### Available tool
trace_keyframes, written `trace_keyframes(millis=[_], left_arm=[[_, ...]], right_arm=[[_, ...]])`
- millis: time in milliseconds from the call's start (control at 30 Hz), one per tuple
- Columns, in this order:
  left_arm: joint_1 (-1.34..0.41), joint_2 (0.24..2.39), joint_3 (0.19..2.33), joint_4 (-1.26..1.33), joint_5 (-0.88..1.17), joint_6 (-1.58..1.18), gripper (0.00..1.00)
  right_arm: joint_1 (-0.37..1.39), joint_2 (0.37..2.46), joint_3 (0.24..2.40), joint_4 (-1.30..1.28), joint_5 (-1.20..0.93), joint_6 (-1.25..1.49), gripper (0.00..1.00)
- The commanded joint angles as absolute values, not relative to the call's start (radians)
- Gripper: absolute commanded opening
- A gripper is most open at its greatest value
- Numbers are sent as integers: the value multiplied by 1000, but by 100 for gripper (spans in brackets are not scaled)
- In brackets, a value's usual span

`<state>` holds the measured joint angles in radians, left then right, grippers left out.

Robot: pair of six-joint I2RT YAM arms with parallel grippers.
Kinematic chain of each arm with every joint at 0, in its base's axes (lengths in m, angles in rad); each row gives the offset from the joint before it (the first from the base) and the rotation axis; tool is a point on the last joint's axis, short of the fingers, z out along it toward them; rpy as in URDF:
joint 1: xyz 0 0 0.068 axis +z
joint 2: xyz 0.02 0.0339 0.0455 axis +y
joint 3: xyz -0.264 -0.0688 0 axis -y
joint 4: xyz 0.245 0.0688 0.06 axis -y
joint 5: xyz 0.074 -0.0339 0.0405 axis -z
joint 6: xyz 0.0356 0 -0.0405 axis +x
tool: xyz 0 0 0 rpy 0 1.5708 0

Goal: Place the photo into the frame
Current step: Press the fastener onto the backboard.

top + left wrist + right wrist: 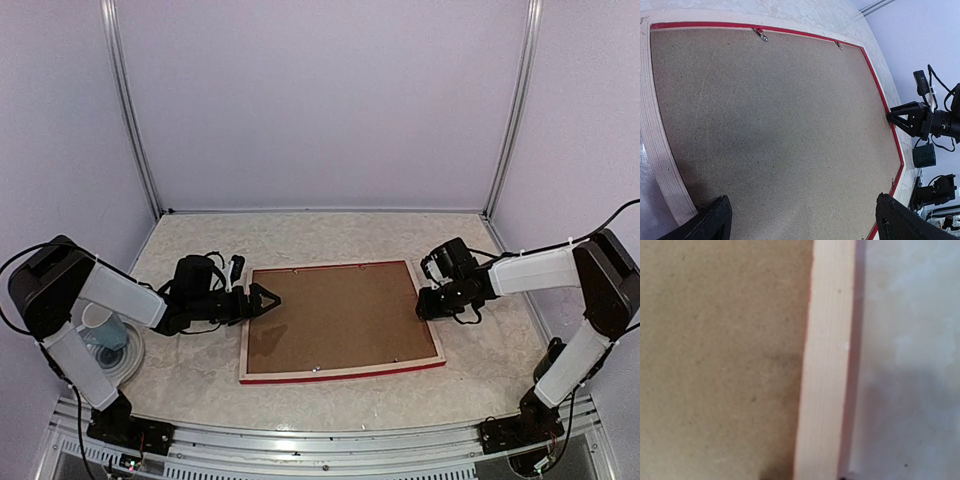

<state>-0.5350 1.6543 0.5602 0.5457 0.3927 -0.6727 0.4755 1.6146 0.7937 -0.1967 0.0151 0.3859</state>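
On the table: the frame (340, 371) lies flat in the middle, back up. Its pale wood rim is on top and only a thin line of red shows at the edges.
Inside it: a brown backing panel (335, 315) fills the opening, and small metal clips (760, 34) sit along the far rail.
The photo: not to be seen from any side. If it is under the panel, I cannot tell.
Long axis: the frame's long sides run across the table from one arm to the other, so a short end faces each gripper.
Left gripper (272, 300): spread as wide as it goes and holding nothing. It is low at the frame's left short end, pointing in along the long axis.
Right gripper (424, 300): right up against the opposite short end. Its wrist camera shows only the wood rail and panel close up, so I cannot tell whether its part-open fingers grip the rail.
Which is nearer: neither by much, as each is at its own end.
What the move hangs on: in my judgement the panel must come out first, and it lies inward from both hands, flush within the rim.
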Motion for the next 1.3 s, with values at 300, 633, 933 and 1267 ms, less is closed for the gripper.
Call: trace_keyframes(millis=[300,633,933,1267], left_arm=[[-511,1655,546,437,341,-676,99],[-508,1655,549,419,322,-679,99],[-505,1652,548,391,276,-688,99],[-498,1633,534,360,206,-721,99]], right_arm=[[469,1640,818,-317,82,420,28],[503,1703,876,-428,142,400,42],[513,1713,892,-497,149,454,41],[540,1672,885,-534,133,572,43]])
